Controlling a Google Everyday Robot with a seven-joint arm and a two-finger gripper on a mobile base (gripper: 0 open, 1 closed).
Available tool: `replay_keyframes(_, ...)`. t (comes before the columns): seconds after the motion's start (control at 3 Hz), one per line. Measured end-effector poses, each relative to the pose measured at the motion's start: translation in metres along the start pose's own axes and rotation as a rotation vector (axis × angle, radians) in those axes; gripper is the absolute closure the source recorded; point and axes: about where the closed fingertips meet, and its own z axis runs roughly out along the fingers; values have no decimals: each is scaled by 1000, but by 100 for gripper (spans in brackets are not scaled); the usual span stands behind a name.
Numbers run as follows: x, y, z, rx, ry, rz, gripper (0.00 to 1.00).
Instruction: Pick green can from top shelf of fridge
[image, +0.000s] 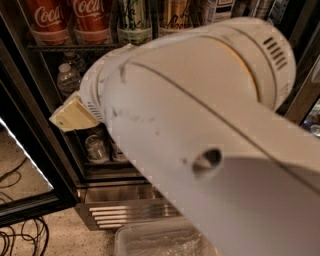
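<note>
The green can (134, 21), pale lime with dark script, stands on the top shelf (75, 46) of the fridge (30, 125), right of two red Coca-Cola cans (92, 17) and left of a gold can (175, 17). Only its lower part shows at the frame's top edge. My white arm (200, 115) fills most of the view, close to the camera. My gripper is only partly in view; the rest is hidden behind the arm.
A water bottle (67, 77) and several can tops (95, 147) sit on lower racks. The steel louvred grille (125, 212) is at the fridge base. A clear plastic tray (155, 240) lies on the floor in front. Cables (20, 235) trail at bottom left.
</note>
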Motion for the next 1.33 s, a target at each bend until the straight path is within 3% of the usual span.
replay_keyframes(0.33, 3, -5, -3, 25, 1, 19, 0)
replay_keyframes(1.0, 3, -5, -3, 25, 1, 19, 0)
replay_keyframes(1.33, 1, -31, -7, 90, -22, 27, 0)
